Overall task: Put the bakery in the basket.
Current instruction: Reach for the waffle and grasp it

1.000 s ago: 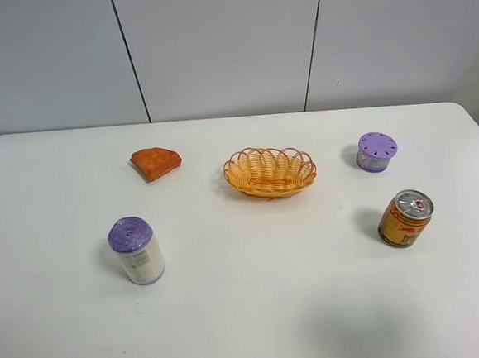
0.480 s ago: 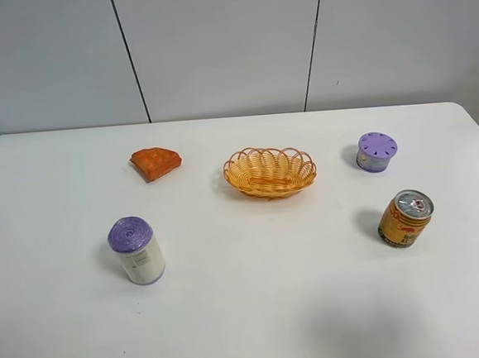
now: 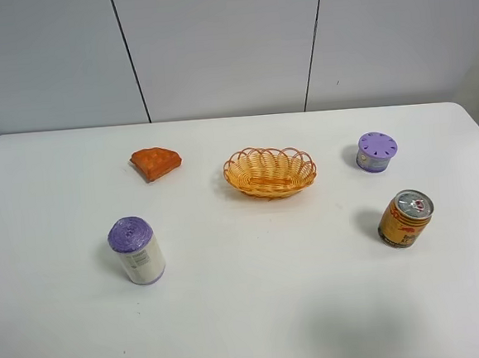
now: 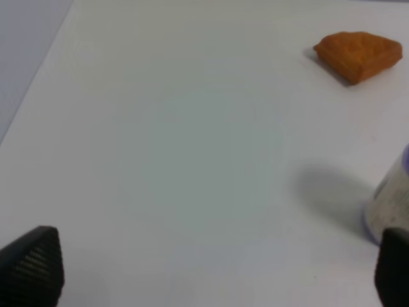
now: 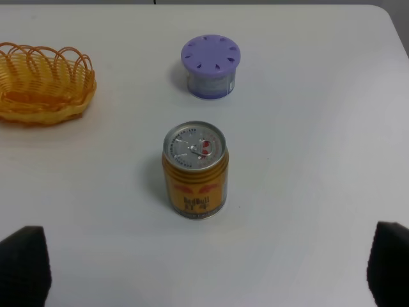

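**A:** Wicker first: is the basket (image 3: 270, 175) holding anything?

**B:** No, it is bare inside. It stands near the middle of the counter (image 3: 257, 302), towards the back. The bakery (image 3: 156, 162) lies flat on the counter to the left of the basket and well apart from it, gridded top up.

**A:** What has changed over the last second?

**B:** Nothing that I can find. The bakery, the basket, the purple-capped canister (image 3: 135, 249), the drink can (image 3: 405, 217) and the purple-lidded tub (image 3: 376, 151) all sit where they sat a second ago. Neither arm has come into the high view.

**A:** And the fingers?

**B:** The left fingers (image 4: 32, 265) are spread wide with nothing between them, one tip at each lower corner of the wrist view. That view shows the bakery far ahead and the canister's edge near one tip. The right fingers (image 5: 25, 262) are likewise parted and empty. They face the drink can, with the tub beyond it and the basket's end off to one side.

**A:** So what does that mean for the task?

**B:** I judge that it has not begun. The bakery is untouched. The left arm is the nearer one and still has the whole reach to make, then a lift and a carry over to the basket.
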`<state>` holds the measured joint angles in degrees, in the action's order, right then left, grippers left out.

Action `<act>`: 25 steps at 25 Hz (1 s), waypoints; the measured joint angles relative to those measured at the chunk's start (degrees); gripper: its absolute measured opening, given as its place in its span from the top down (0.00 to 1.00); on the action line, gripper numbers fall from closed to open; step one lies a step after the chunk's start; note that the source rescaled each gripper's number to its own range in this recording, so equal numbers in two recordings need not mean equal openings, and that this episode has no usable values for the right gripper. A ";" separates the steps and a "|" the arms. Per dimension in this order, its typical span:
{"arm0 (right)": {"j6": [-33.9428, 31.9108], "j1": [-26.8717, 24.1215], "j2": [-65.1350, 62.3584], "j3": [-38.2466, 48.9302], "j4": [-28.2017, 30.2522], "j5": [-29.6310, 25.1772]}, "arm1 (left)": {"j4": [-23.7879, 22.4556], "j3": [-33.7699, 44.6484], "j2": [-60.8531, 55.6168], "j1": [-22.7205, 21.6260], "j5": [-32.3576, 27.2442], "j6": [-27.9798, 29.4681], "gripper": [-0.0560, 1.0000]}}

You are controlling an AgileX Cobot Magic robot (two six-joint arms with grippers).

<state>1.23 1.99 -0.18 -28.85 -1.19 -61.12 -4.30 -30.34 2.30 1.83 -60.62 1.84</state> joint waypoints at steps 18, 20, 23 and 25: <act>0.00 0.00 0.00 0.00 0.00 0.00 | 0.00 -17.70 32.98 0.00 9.65 -5.26 0.00; 0.00 0.00 0.00 0.00 0.00 0.00 | 0.00 -20.06 37.49 0.00 10.35 -6.86 0.00; 0.00 0.00 0.00 0.00 0.00 0.00 | -0.64 -23.51 43.46 1.13 10.54 -9.44 0.00; 0.00 0.00 0.00 0.00 0.00 0.00 | -1.35 -25.59 46.88 2.67 10.89 -11.13 0.00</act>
<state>1.23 1.99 -0.18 -28.85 -1.19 -61.12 -5.65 -55.93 49.18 4.50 -49.73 -9.29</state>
